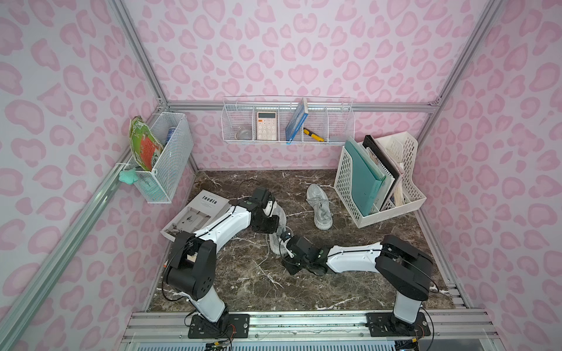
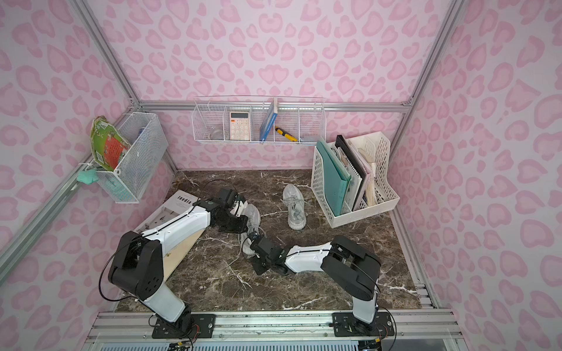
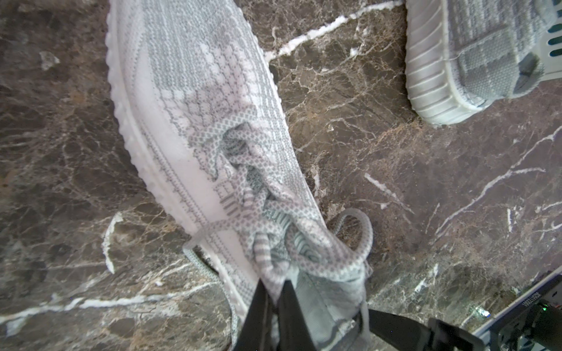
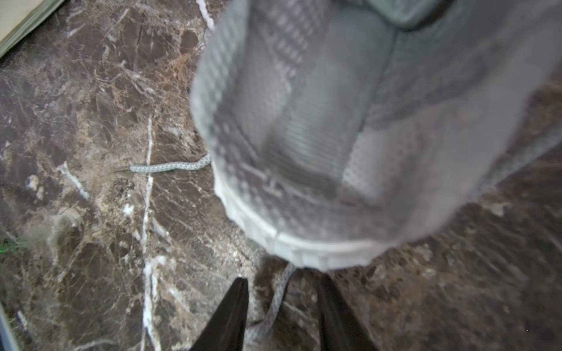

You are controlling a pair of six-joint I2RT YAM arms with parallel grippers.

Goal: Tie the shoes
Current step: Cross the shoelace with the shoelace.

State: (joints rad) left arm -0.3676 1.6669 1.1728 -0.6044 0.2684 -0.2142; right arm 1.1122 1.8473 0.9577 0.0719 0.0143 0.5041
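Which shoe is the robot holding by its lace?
The shoe under the left gripper, which is shut on its lace. The other shoe lies alone beside the white file rack.

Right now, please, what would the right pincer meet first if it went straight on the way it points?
The right pincer would first meet the lace strand lying between its parted fingers, then probably the ribbed heel of the near shoe just ahead; the view is blurred, so that gap is uncertain.

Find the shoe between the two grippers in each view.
Top view: shoe mid-table, partly under the left arm.
Top view: same place.
Left wrist: runs across the frame, laces nearest the camera.
Right wrist: one blurred end, close up.
Shared landmark: marble tabletop.
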